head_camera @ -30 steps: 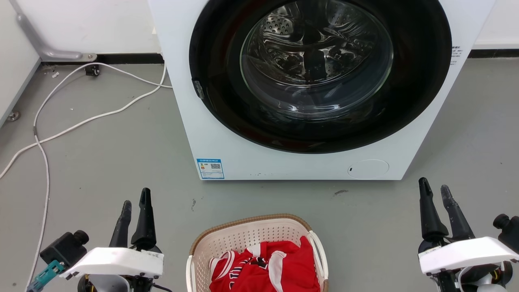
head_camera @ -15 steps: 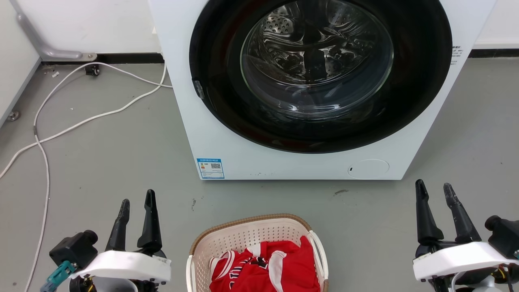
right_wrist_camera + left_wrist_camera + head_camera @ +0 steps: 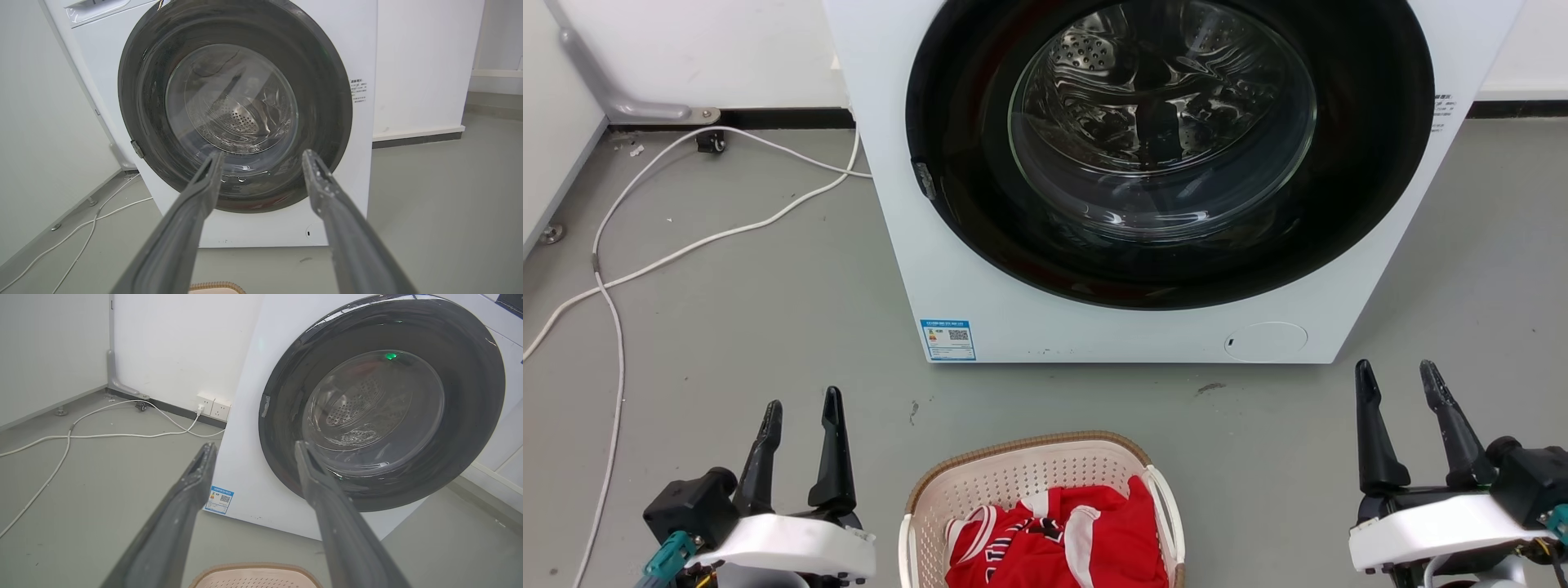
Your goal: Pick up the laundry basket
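Showing the approach stage of a two-handed lift. The laundry basket stands on the grey floor at 6 o'clock in the head view, just short of the washing machine at 12 o'clock; its near part is cut off by the bottom edge. A red garment with white trim lies crumpled inside.

The left hand sits at 9 o'clock of the basket and the right hand at about 3 o'clock. Each has its two dark fingers parted to a moderate gap and holds nothing. Neither touches the basket, and the right hand is well apart from it. Both point toward 12 o'clock, at the machine's door rather than at the basket. A white cable trails over the floor at 10 o'clock.

Handling, by judgement: the perforated plastic shell looks stiff but thin, and with one garment as load it should be light. The walls may flex if pinched hard, and smooth plastic may slide between the fingers.

The sensible holds are the white side handles, the right handle at the basket's 3 o'clock and the left handle at its 9 o'clock. Gripping both would keep the basket level. Each hand would first need to turn inward and descend.
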